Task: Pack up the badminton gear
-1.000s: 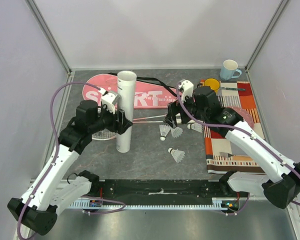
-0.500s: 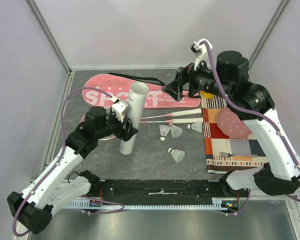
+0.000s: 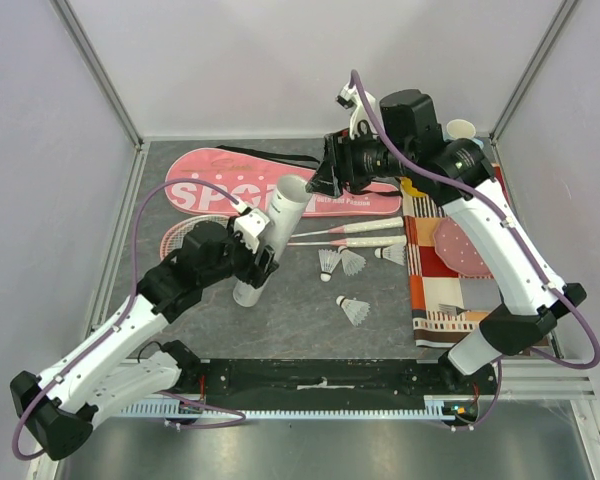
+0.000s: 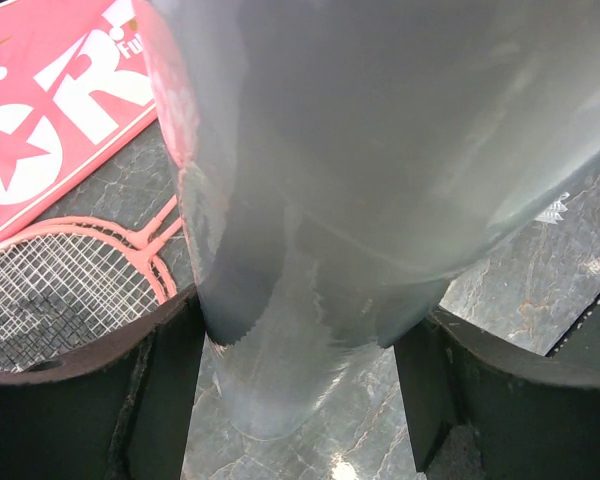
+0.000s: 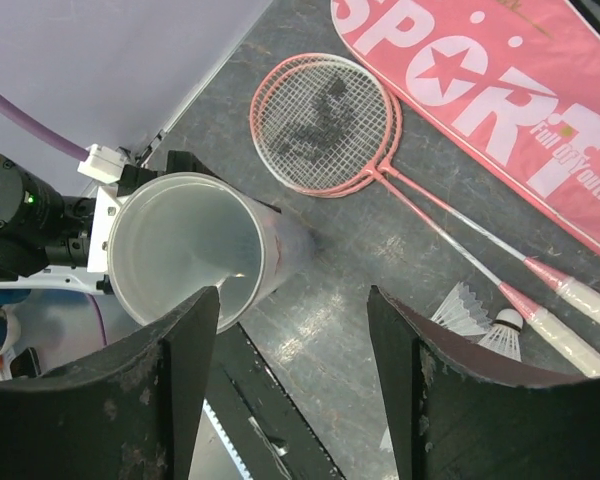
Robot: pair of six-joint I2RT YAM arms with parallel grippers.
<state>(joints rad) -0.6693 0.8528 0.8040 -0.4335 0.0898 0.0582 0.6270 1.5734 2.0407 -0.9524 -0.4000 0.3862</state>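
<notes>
Under the right hand the mouth of the tube gapes, seemingly empty; the left hand flanks it.

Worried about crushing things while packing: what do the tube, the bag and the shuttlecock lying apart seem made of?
Tube: opaque plastic by the look, glossy; pink is reflected on its wall. Bag: probably synthetic cloth, smooth, with printed white lettering. Shuttlecock: white feathery skirt on a rounded base; feather or plastic, I cannot tell.
</notes>
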